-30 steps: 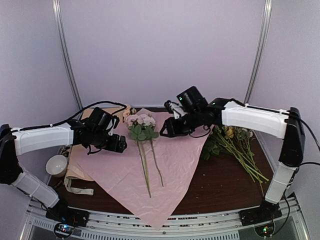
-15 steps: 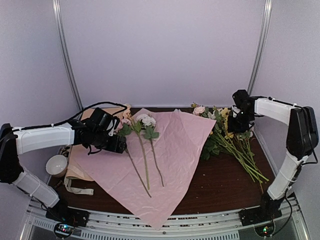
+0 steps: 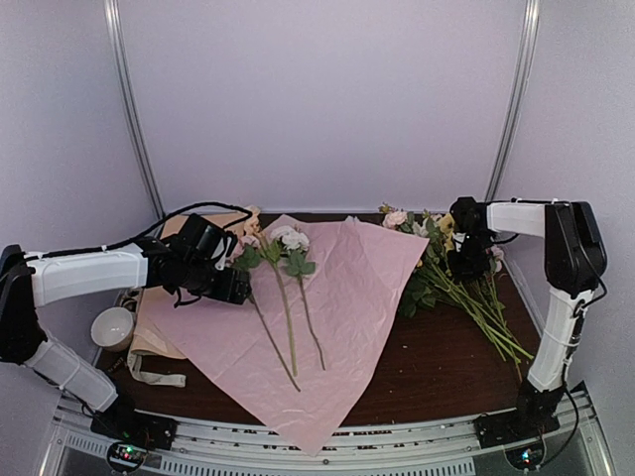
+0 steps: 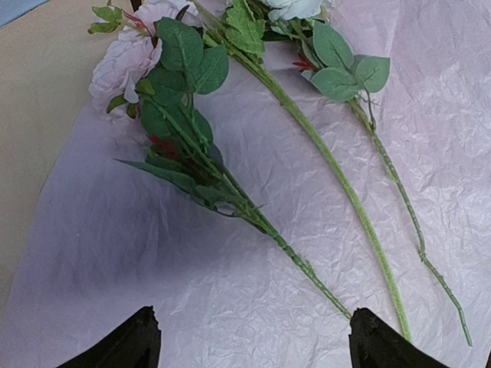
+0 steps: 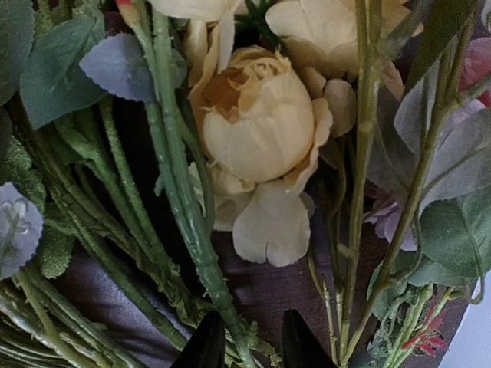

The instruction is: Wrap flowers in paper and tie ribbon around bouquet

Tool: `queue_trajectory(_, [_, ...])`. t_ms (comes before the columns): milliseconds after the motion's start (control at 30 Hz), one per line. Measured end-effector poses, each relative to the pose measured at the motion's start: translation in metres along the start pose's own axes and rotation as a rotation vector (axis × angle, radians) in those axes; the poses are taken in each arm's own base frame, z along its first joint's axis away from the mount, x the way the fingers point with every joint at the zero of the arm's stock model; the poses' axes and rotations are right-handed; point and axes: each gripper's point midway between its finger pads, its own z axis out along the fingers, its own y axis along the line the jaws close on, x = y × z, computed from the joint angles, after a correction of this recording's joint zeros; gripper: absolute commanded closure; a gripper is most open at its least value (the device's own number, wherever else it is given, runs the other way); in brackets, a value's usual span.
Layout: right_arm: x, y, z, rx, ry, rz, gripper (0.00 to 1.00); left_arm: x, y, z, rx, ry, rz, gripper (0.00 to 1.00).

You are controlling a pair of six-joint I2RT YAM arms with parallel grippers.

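Away from the paper now, at the worktop's right side: right end effector, sunk lower into the flower pile than half a second ago, fingers narrowed around a green stem; gripped or not, cannot tell. Unchanged on the pink sheet: three flowers, with left end effector released, hovering beside them.

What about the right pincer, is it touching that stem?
Cannot tell. Right wrist view: the stem runs between the right pincer's fingertips, but contact at either pad isn't plain.
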Motion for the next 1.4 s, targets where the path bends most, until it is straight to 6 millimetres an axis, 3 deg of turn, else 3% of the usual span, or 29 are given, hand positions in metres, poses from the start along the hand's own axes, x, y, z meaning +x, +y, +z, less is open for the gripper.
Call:
queue_trajectory(200, [0.0, -0.001, 0.011, 0.018, 0.02, -0.036, 0.99, 0.001, 0.0, 0.001, -0.002, 0.006, 0.001, 0.12])
queue_trajectory(400, [-0.003, -0.009, 0.003, 0.059, -0.002, -0.066, 1.0, 0.003, 0.001, 0.002, -0.004, 0.014, 0.005, 0.12])
queue_trajectory(500, [-0.012, -0.019, -0.02, 0.1, -0.063, -0.061, 1.0, 0.003, 0.001, 0.002, -0.004, 0.014, 0.009, 0.12])
queue_trajectory(633, [-0.031, -0.037, -0.08, 0.161, -0.227, -0.034, 1.0, 0.004, 0.001, 0.002, -0.005, 0.016, 0.01, 0.12])
queue_trajectory(800, [-0.049, -0.059, -0.193, 0.19, -0.58, 0.045, 1.0, 0.004, 0.001, 0.002, -0.005, 0.017, 0.01, 0.12])
queue_trajectory(933, [-0.035, -0.076, -0.276, 0.158, -0.909, 0.139, 1.0, 0.004, 0.001, 0.002, -0.006, 0.018, 0.011, 0.12])
queue_trajectory(1067, [-0.009, -0.087, -0.321, 0.095, -1.143, 0.217, 1.0, 0.005, 0.001, 0.002, -0.006, 0.02, 0.011, 0.12])
queue_trajectory(1133, [-0.006, -0.077, -0.34, -0.006, -1.223, 0.217, 1.0, 0.005, 0.001, 0.002, -0.007, 0.02, 0.011, 0.12])
queue_trajectory(1200, [-0.012, -0.05, -0.359, -0.181, -1.269, 0.175, 1.0, 0.005, 0.001, 0.002, -0.007, 0.02, 0.011, 0.12])
queue_trajectory(1300, [-0.024, 0.023, -0.387, -0.534, -1.262, 0.052, 1.0, 0.005, 0.001, 0.002, -0.007, 0.02, 0.011, 0.12])
queue_trajectory(1367, [-0.023, 0.089, -0.396, -0.772, -1.19, -0.037, 1.0, 0.005, 0.002, 0.002, -0.007, 0.02, 0.011, 0.12])
queue_trajectory(1400, [-0.017, 0.136, -0.395, -0.909, -1.11, -0.095, 1.0, 0.005, 0.002, 0.002, -0.008, 0.02, 0.011, 0.12])
